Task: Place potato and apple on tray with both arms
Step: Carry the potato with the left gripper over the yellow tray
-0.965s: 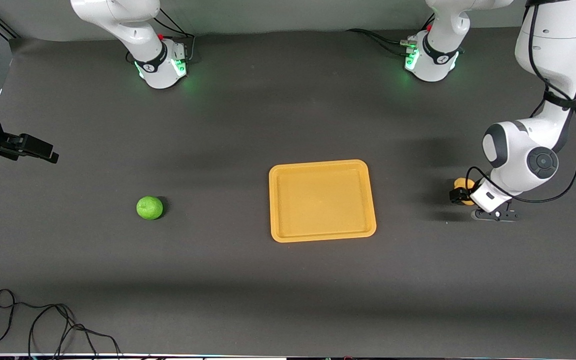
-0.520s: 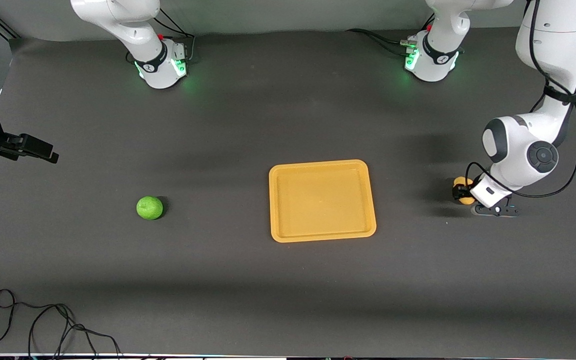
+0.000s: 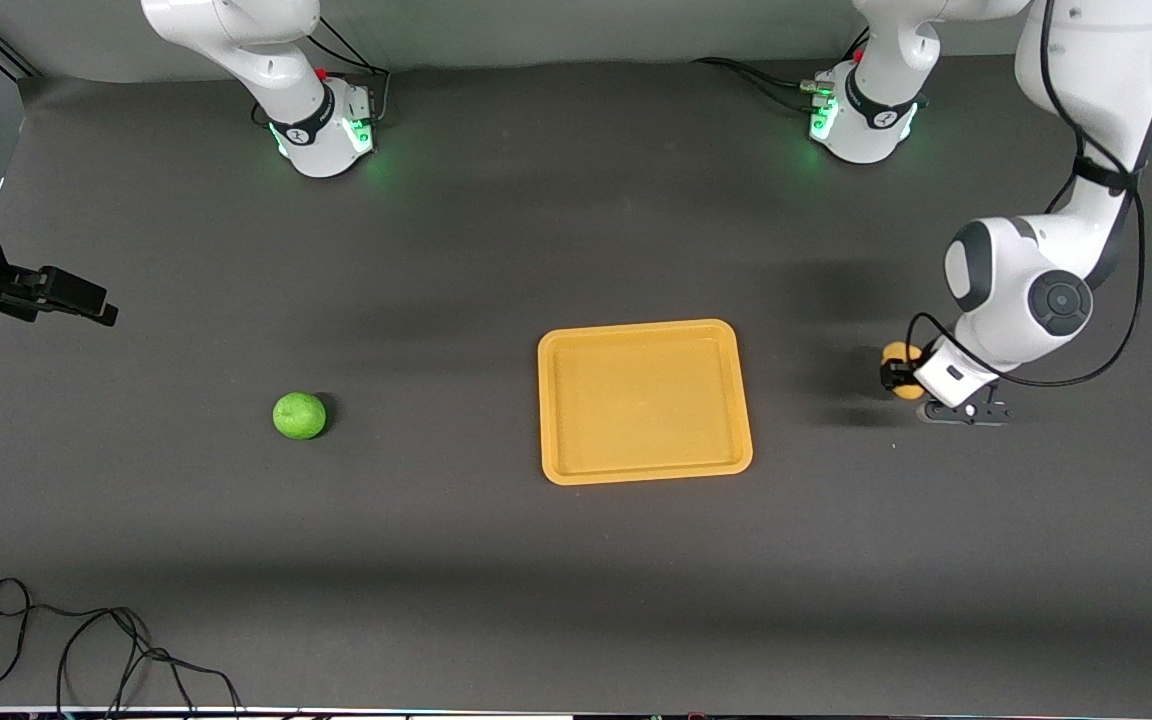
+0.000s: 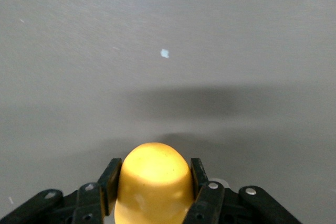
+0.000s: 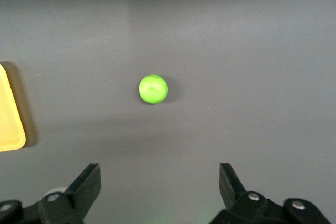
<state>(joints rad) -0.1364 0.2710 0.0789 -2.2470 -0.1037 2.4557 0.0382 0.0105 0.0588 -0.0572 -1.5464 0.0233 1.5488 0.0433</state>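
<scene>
The potato (image 3: pixel 896 354) is a yellow-tan piece held in my left gripper (image 3: pixel 898 376), a little above the table, beside the tray toward the left arm's end. In the left wrist view the black fingers (image 4: pixel 201 181) press both sides of the potato (image 4: pixel 152 179). The orange-yellow tray (image 3: pixel 636 327) lies flat and holds nothing. The green apple (image 3: pixel 299 415) sits on the table toward the right arm's end. My right gripper (image 3: pixel 76 297) hangs open and empty high over that end. Its wrist view shows the apple (image 5: pixel 153 88) and a tray corner (image 5: pixel 10 124) below.
A black cable (image 3: pixel 86 640) lies coiled at the table's near corner at the right arm's end. The arm bases (image 3: pixel 321 130) (image 3: pixel 861 120) stand along the table's back edge. A small white speck (image 4: pixel 164 53) lies on the dark mat under the left gripper.
My left gripper has carried the potato a short way toward the tray and up in the front view. The right arm, the apple and the tray have not moved.
</scene>
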